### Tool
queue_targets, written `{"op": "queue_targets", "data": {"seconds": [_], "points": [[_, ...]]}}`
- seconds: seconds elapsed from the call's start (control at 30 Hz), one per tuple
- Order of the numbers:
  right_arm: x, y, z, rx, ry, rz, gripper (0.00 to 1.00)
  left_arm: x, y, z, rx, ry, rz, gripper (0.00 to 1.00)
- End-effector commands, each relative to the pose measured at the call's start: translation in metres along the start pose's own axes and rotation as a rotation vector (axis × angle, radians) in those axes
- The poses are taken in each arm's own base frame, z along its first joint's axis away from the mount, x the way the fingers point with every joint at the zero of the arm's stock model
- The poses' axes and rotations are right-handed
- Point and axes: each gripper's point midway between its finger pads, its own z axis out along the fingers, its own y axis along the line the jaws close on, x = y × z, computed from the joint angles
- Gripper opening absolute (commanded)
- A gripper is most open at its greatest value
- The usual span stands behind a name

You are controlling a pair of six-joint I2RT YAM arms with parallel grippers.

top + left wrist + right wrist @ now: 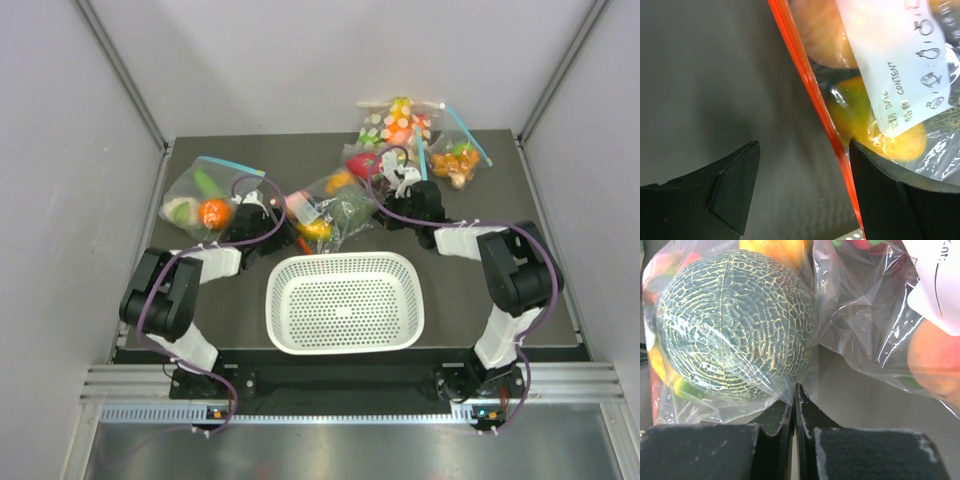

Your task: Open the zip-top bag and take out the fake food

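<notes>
The zip-top bag (335, 210) lies on the dark table just beyond the far rim of the white perforated basket (346, 259), with an arm at each end of it. Off the basket's far left corner, the left gripper (804, 150) stands released, its two black fingers (735, 185) wide apart over the bag's mouth. The red-orange zip strip (810, 85) runs slantwise between them, close against one finger. Behind the strip, a yellow-orange mango (880, 135) and a pale peach (825, 35) press against the clear film under a white label (900, 65). Off the basket's far right corner, the right gripper (794, 390) is clenched, its tips appearing to pinch a fold of the bag's film right under the dark green netted melon (735, 325). A second clear bag (865, 305) crowds in beside the melon. More blue-zipped bags of toy food (205, 195) lie farther from the basket, at its far left and far right.
</notes>
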Motion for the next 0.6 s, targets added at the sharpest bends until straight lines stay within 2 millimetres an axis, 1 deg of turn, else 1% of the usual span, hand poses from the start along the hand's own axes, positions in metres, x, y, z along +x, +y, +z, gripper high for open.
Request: {"op": "queue_targets", "data": {"seconds": [0.0,0.03,0.07,0.17,0.23,0.3,0.33,0.4,0.47,0.53,0.57], "points": [[-0.024,0.006,-0.011,-0.016,-0.057,-0.024,0.0,-0.011,-0.029,0.011,0.14,-0.009,-0.038,0.77],[-0.024,0.004,-0.011,-0.005,-0.055,-0.029,0.0,-0.013,-0.035,0.012,0.171,-0.016,-0.048,0.76],[-0.025,0.005,-0.013,-0.003,-0.058,-0.032,0.0,-0.007,-0.037,0.016,0.189,0.012,-0.069,0.75],[-0.025,0.003,-0.015,0.002,-0.055,-0.04,0.0,-0.003,-0.035,0.022,0.188,0.021,-0.092,0.75],[-0.025,0.003,-0.016,0.003,-0.055,-0.044,0.0,-0.002,-0.037,0.023,0.206,0.019,-0.103,0.75],[-0.024,0.003,-0.016,0.008,-0.055,-0.048,0.0,-0.006,-0.045,0.023,0.259,-0.003,-0.113,0.75],[-0.025,0.0,-0.017,0.014,-0.056,-0.05,0.0,-0.006,-0.05,0.021,0.284,-0.001,-0.139,0.75],[-0.023,0.0,-0.016,0.014,-0.049,-0.051,0.0,-0.012,-0.058,0.017,0.337,-0.039,-0.149,0.74],[-0.023,0.0,-0.017,0.014,-0.049,-0.055,0.0,-0.014,-0.059,0.015,0.345,-0.056,-0.166,0.73],[-0.022,0.001,-0.017,0.013,-0.046,-0.057,0.0,-0.018,-0.063,0.017,0.355,-0.061,-0.167,0.65],[-0.022,0.001,-0.018,0.014,-0.047,-0.057,0.0,-0.015,-0.061,0.021,0.353,-0.049,-0.17,0.6]]}}
